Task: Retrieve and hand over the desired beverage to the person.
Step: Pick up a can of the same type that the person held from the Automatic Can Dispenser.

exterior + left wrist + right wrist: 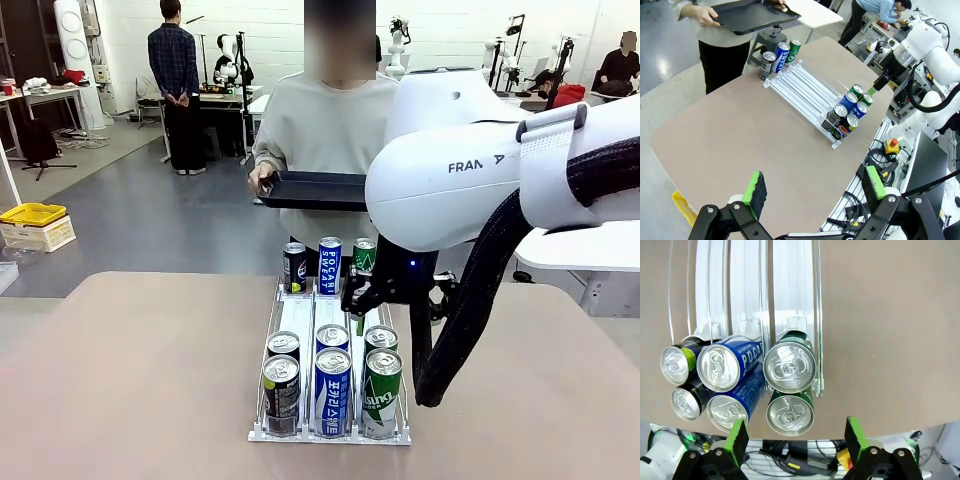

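Beverage cans stand in a white three-lane rack [300,310]. Its near end holds several: black [281,385], blue [333,385] and green [381,390]. Three more [330,262] stand at the far end. My right gripper [385,305] hangs open above the green lane; from its wrist the open right gripper [796,437] looks straight down on two green can tops [790,367]. My left gripper [815,185] is open and empty, high above the table's side. The person [330,130] stands at the far edge holding a dark tray [310,190].
The brown table [140,380] is bare on both sides of the rack. In the left wrist view, the rack [805,90] runs diagonally and the right arm [925,50] stands over its near end. Another person stands far off at the back left.
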{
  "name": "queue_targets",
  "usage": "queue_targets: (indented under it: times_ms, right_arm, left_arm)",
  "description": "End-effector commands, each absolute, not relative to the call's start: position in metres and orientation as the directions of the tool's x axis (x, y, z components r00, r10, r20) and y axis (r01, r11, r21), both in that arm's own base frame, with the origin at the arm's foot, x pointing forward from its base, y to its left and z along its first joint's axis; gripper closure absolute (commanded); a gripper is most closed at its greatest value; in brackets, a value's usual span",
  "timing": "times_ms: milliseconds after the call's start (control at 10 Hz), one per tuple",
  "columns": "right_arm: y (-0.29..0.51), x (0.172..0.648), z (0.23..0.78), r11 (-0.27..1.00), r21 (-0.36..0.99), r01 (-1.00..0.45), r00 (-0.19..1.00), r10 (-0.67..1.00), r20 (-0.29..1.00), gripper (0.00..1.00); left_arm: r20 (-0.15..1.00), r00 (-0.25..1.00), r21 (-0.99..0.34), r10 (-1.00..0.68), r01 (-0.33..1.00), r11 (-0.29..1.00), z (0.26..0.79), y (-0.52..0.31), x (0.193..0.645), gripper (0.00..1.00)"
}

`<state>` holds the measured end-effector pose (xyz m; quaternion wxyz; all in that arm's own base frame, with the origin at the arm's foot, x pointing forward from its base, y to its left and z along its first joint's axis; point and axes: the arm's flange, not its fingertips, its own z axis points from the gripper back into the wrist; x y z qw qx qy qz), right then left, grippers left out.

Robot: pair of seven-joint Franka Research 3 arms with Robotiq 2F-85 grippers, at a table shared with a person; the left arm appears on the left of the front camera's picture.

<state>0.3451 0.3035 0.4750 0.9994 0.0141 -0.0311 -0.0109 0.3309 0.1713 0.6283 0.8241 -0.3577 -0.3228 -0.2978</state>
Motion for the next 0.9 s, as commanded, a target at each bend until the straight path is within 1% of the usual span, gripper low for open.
queue_targets:
  times_ms: [0,400,800]
  right_arm:
    - [0.301,0.345,0.479,0.999,0.026,0.019,0.998,-0.02,0.064,0.0]
    - [0.303,0.346,0.476,0.999,0.03,0.023,0.998,-0.024,0.063,0.0]
    - [0.302,0.322,0.464,0.999,0.018,0.049,0.998,-0.05,0.04,0.0]
  left_arm:
    - [0.762,0.594,-0.388,-0.259,0.738,0.553,0.629,0.173,0.331,0.0]
    - [0.762,0.594,-0.388,-0.259,0.738,0.553,0.629,0.173,0.331,0.0]
    - [0.762,0.594,-0.388,-0.259,0.738,0.553,0.629,0.173,0.331,0.0]
